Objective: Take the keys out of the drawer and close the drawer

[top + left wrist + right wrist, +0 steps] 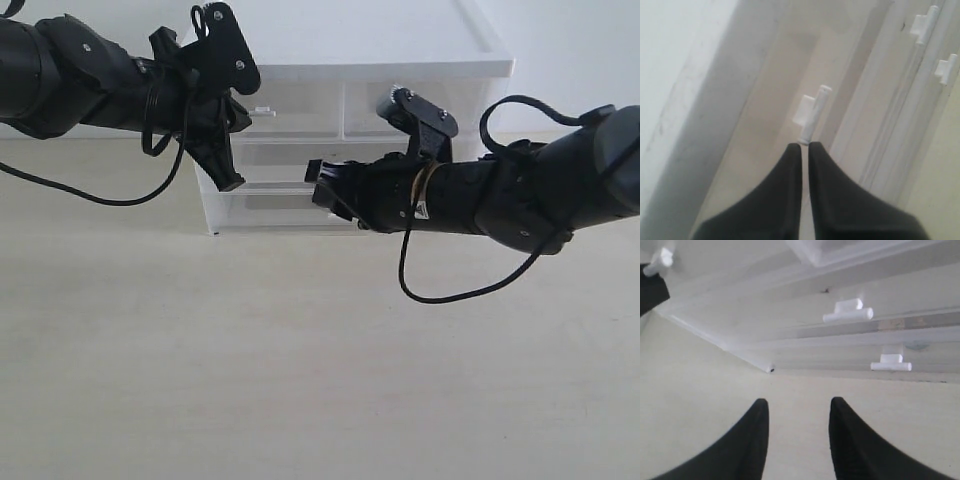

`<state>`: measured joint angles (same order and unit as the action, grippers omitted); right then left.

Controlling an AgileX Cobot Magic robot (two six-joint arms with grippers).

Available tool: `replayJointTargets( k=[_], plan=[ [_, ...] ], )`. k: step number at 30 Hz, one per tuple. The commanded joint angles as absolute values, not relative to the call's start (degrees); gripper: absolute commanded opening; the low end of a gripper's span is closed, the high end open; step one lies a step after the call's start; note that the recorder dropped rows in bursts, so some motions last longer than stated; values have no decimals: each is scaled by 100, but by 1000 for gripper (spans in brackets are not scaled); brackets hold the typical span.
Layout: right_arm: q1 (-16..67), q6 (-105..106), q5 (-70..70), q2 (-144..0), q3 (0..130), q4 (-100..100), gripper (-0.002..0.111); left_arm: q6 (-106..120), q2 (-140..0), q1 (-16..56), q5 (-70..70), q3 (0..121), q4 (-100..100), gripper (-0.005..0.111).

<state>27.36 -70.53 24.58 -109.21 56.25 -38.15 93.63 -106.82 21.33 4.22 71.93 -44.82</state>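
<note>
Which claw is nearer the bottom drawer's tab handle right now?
Right. The right claw sits open just in front of the bottom drawer's handle; the left claw, shut, is off at the cabinet's left end, by an upper drawer's handle.

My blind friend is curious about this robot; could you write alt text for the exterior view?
Two black robot arms reach in from either side toward a translucent white drawer cabinet on a pale table. The left gripper hangs at the cabinet's front left edge, the right gripper before its lower drawers. No keys are visible.
</note>
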Motion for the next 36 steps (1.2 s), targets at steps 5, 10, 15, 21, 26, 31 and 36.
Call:
replayJointTargets(
  k=[5,10,15,21,26,31,36],
  plan=[
    [2169,-8817,4072,-11488,5610,-4401,34,9348,-10751,2055,-644,7335,-4540,4],
    [2169,-8507,3504,-11604,5610,-4335,34,9348,-10740,2055,-644,7335,-4540,4],
    [2169,-8380,3204,-11604,5758,-4270,34,9348,-10740,2055,-644,7335,-4540,4],
    [2169,-8592,2654,-11604,6095,-4618,34,9348,-10739,2055,-644,7335,-4519,4],
    [2169,-8659,2546,-11758,6126,-4670,34,9348,-10739,2055,-644,7335,-4519,4],
    [2169,-8752,2791,-12004,6212,-4732,34,9348,-10739,2055,-644,7335,-4519,4],
    [2169,-9007,2788,-12166,6412,-4976,34,9348,-10739,2055,-644,7335,-4519,4]
  ],
)
